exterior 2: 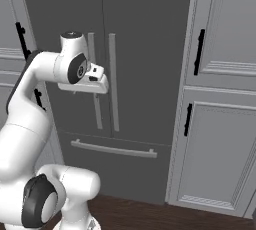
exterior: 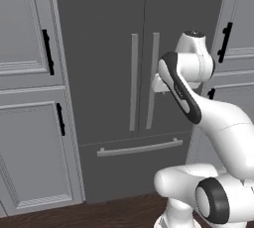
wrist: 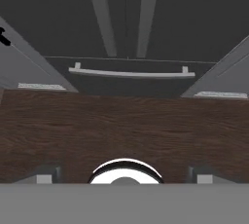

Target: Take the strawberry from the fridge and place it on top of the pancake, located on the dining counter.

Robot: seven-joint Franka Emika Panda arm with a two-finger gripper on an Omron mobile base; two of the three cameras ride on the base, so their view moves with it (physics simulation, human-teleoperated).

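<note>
The fridge (exterior: 104,48) is a tall dark grey unit, and both of its doors are shut. Its two long vertical bar handles (exterior: 144,83) meet at the middle seam, above a bottom drawer with a horizontal handle (exterior: 140,147). My gripper (exterior 2: 84,88) hangs in front of the doors at about mid-handle height and points down at the floor. In the hand view my fingertips (wrist: 46,177) stand wide apart, so the gripper (wrist: 124,177) is open with nothing between them. That view also takes in the fridge drawer handle (wrist: 131,73). The strawberry is hidden. The pancake and the dining counter are out of view.
Light grey panelled cabinets with black handles flank the fridge on the left (exterior: 30,98) and on the right (exterior 2: 220,99). Dark wood floor (wrist: 124,125) lies between my base and the fridge.
</note>
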